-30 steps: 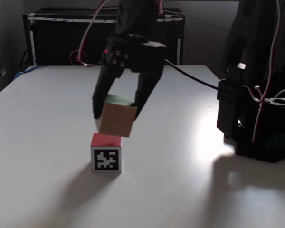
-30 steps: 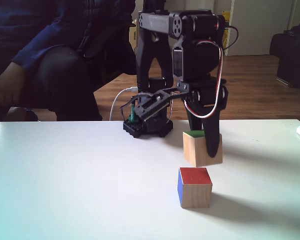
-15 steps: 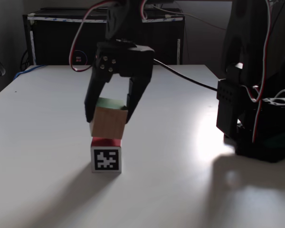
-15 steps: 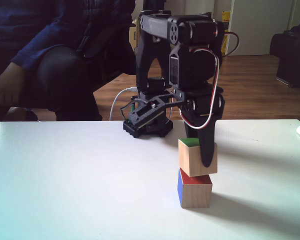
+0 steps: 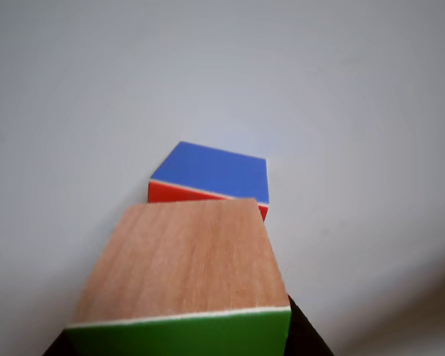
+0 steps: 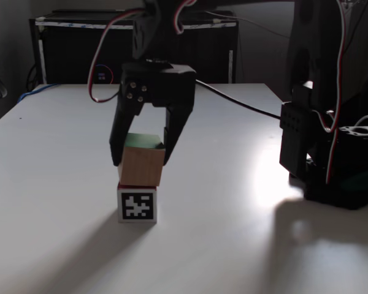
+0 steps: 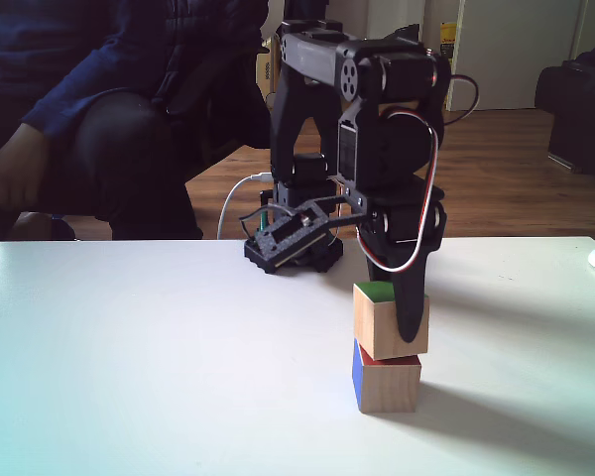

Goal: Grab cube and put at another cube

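The light-brown wooden cube (image 6: 140,166) with a green top face sits on top of the smaller cube (image 6: 137,206), whose black-and-white marker face points at the camera. In a fixed view from the other side, the wooden cube (image 7: 382,327) rests slightly tilted on the small cube (image 7: 389,386), which shows a blue side and a red top. My gripper (image 6: 141,162) is opening around the wooden cube, one black finger (image 7: 410,312) down its side. In the other view the wooden cube (image 5: 182,259) fills the foreground, with the blue-and-red cube (image 5: 211,172) just beyond it.
The arm's black base (image 7: 293,248) stands at the back of the white table (image 7: 129,357). In another view the same base (image 6: 331,147) is at the right. A black box (image 6: 73,55) lines the far edge. A seated person (image 7: 79,119) is behind the table.
The gripper carried the wooden cube from beside and above the small cube to directly over it and lowered it until it rests on the red top.
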Available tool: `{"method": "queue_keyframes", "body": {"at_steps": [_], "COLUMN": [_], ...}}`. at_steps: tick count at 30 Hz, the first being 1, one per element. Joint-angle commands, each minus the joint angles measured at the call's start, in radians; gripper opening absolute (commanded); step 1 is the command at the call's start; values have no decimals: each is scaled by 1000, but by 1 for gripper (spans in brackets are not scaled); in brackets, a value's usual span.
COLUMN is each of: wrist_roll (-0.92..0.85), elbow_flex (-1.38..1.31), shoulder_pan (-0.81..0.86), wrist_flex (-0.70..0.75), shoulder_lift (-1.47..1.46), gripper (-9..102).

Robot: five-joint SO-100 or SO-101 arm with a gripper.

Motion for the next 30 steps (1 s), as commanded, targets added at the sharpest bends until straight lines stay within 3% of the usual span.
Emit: {"method": "queue_keyframes", "body": {"at_steps": [1, 13, 18, 21, 24, 30], "wrist_roll": [9, 52, 63, 54, 17, -95], "elbow_flex": [-64, -193, -143, -6, 156, 663], "shoulder_pan": [5, -18, -94, -137, -112, 175], "wrist_flex": [25, 199, 307, 308, 262, -31], "shoulder_lift": [-6, 29, 261, 558, 907, 1466], "gripper": [34, 41, 41, 39, 36, 36]}}
